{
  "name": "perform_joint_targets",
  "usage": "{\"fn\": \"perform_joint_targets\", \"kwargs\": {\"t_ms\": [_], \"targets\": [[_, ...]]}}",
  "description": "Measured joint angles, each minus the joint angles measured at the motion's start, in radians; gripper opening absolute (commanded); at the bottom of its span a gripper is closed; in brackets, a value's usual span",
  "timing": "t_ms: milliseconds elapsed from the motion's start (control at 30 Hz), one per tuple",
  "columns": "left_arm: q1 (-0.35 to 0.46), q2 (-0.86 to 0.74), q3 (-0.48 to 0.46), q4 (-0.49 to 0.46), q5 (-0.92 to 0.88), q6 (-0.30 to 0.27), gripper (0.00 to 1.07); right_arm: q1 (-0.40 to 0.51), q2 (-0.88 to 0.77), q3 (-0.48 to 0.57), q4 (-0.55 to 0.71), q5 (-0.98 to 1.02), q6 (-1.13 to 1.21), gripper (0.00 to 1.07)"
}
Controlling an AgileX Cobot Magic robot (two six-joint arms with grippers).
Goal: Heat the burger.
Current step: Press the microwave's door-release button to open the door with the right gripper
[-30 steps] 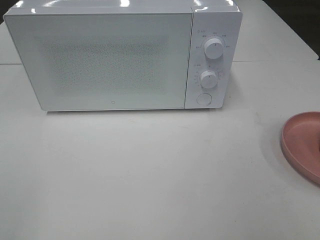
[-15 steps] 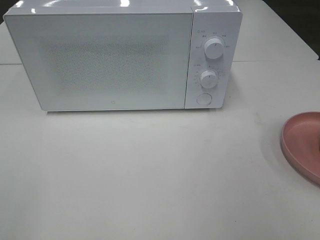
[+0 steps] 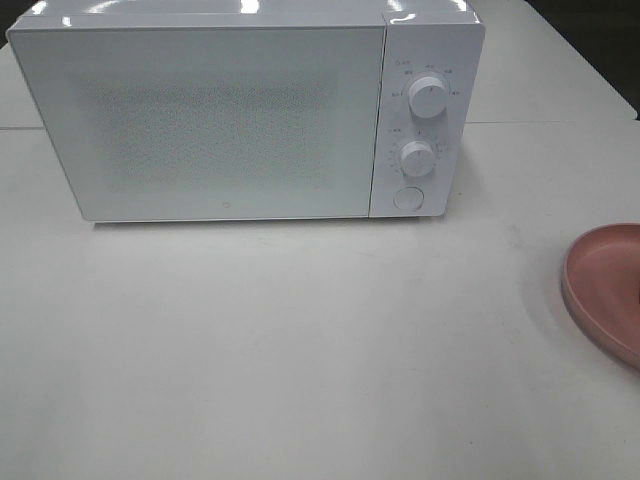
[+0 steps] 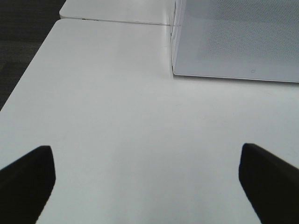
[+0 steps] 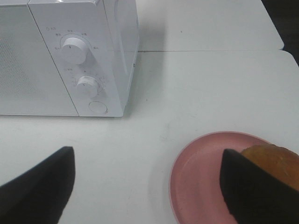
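While the burger (image 5: 271, 156) sits on the pink plate (image 5: 196, 175), microwave (image 3: 200, 120) shut, left gripper (image 4: 145, 148) and right gripper (image 5: 148, 151) spread wide.

A white tabletop (image 3: 300, 350) carries two things. A white microwave (image 3: 220, 120) stands at the back with its door shut and its dials on the right. A pink plate (image 3: 570, 290) rests near the right edge, well apart from the microwave. A seam (image 3: 550, 123) crosses the tabletop beside the microwave.
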Motion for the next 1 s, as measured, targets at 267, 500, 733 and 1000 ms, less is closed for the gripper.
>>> {"fn": "perform_joint_targets", "kwargs": {"t_ms": [267, 500, 733, 1000], "targets": [[0.000, 0.000, 0.000, 0.000, 0.000, 0.000, 1.03, 0.000, 0.117, 0.000, 0.012, -0.118, 0.000, 0.76], [0.000, 0.000, 0.000, 0.000, 0.000, 0.000, 1.03, 0.000, 0.188, 0.000, 0.017, -0.194, 0.000, 0.76], [0.000, 0.000, 0.000, 0.000, 0.000, 0.000, 1.03, 0.000, 0.264, 0.000, 0.017, -0.269, 0.000, 0.76], [0.000, 0.000, 0.000, 0.000, 0.000, 0.000, 1.03, 0.000, 0.371, 0.011, 0.019, -0.389, 0.001, 0.76]]}}
